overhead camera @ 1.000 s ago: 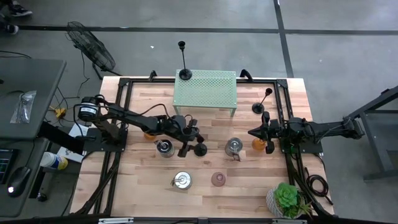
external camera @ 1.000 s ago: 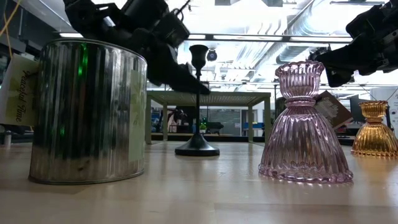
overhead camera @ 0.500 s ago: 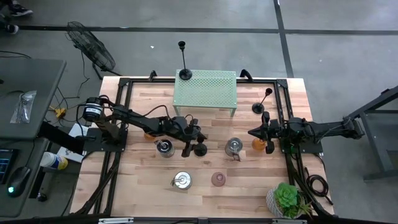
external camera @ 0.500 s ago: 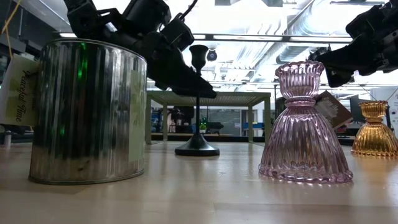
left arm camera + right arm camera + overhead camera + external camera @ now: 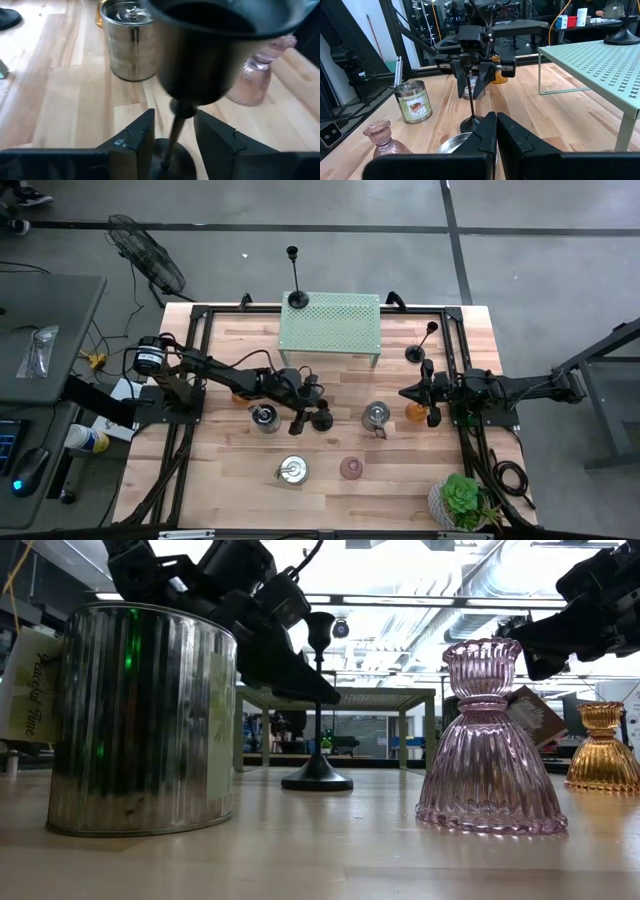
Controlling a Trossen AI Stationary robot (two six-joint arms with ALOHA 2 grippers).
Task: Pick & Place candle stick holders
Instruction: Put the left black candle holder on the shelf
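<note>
One black candle stick holder (image 5: 322, 418) stands on its round base mid-table; its stem (image 5: 174, 135) and cup (image 5: 210, 55) fill the left wrist view. My left gripper (image 5: 175, 142) is open, one finger on each side of the stem below the cup, with a narrow gap on both sides. It shows the same way in the right wrist view (image 5: 470, 75). A second holder (image 5: 297, 298) stands on the green shelf (image 5: 335, 325). A third (image 5: 415, 353) stands at the far right. My right gripper (image 5: 405, 394) waits shut at the right edge.
Silver tins (image 5: 264, 418) (image 5: 293, 470) (image 5: 375, 416) stand around the middle holder. A pink glass holder (image 5: 351, 468) sits nearer the front, an amber one (image 5: 415, 412) sits by my right gripper, and a potted plant (image 5: 460, 502) stands at the near right corner.
My left gripper has rolled and tipped down a little at the candle stick holder's stem, and its fingers have drawn closer around it. The holder has stayed standing in place.
</note>
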